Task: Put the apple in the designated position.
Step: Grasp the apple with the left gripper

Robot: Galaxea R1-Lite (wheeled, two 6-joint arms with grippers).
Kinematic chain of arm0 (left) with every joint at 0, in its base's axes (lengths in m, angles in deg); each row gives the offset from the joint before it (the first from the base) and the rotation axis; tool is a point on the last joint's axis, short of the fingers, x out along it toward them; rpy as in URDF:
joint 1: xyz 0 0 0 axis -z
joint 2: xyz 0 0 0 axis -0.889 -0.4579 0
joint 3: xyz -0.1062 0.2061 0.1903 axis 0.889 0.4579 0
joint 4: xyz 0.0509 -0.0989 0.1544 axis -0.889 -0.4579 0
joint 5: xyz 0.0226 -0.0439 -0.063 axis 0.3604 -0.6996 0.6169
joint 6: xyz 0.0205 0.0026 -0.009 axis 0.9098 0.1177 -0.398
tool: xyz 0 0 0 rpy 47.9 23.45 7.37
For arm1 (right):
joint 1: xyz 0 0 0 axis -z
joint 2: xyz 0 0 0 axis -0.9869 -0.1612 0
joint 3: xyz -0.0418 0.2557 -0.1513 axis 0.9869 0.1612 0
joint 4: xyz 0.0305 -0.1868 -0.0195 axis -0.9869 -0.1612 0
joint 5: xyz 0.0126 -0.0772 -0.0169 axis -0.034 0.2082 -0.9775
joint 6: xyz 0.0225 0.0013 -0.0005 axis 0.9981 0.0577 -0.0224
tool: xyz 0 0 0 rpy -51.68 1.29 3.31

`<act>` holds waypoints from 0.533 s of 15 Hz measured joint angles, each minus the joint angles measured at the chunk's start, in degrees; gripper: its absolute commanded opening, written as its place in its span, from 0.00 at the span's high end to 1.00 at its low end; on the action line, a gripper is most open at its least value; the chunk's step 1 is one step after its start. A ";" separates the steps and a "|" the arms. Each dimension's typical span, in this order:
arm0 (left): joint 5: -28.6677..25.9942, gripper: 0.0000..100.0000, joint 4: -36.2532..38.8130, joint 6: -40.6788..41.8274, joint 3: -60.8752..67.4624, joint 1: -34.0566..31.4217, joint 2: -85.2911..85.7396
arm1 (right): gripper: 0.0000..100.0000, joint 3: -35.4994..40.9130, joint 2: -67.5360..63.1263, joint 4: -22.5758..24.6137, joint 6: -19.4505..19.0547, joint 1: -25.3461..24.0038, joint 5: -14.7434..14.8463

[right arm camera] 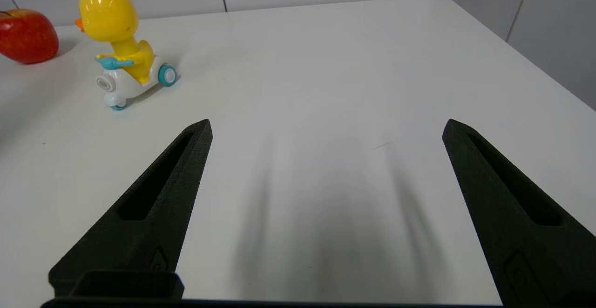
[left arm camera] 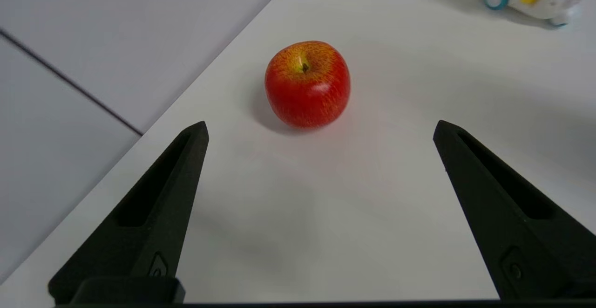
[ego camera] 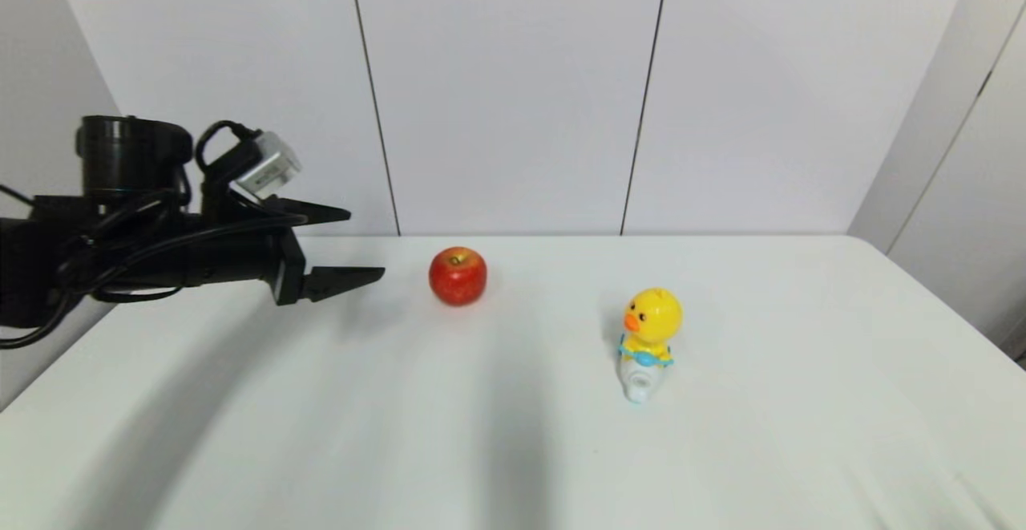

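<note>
Glossy red apple (left arm camera: 307, 84) — shiny plastic duck toy (ego camera: 651, 337) — on smooth white table (ego camera: 801, 434).

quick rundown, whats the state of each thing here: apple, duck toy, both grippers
apple: resting on the white table, stem dimple up, not held
duck toy: upright on its wheeled base, on the robot's right of the apple, apart from it
left gripper: open, empty, in the air short of the apple, fingers pointing at it
right gripper: open, empty, over bare tabletop, out of the head view
</note>
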 measured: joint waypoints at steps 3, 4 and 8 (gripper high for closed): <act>-0.33 0.00 1.39 1.30 -8.89 2.18 -11.79 | 0.00 0.00 0.00 0.02 0.00 0.00 0.00; -0.22 0.00 1.30 1.41 -12.25 2.82 -15.38 | 0.00 0.00 0.00 0.02 0.00 0.00 0.00; 1.55 0.00 -0.21 1.22 -20.63 4.63 -26.08 | 0.00 0.00 0.00 0.00 0.00 0.00 0.00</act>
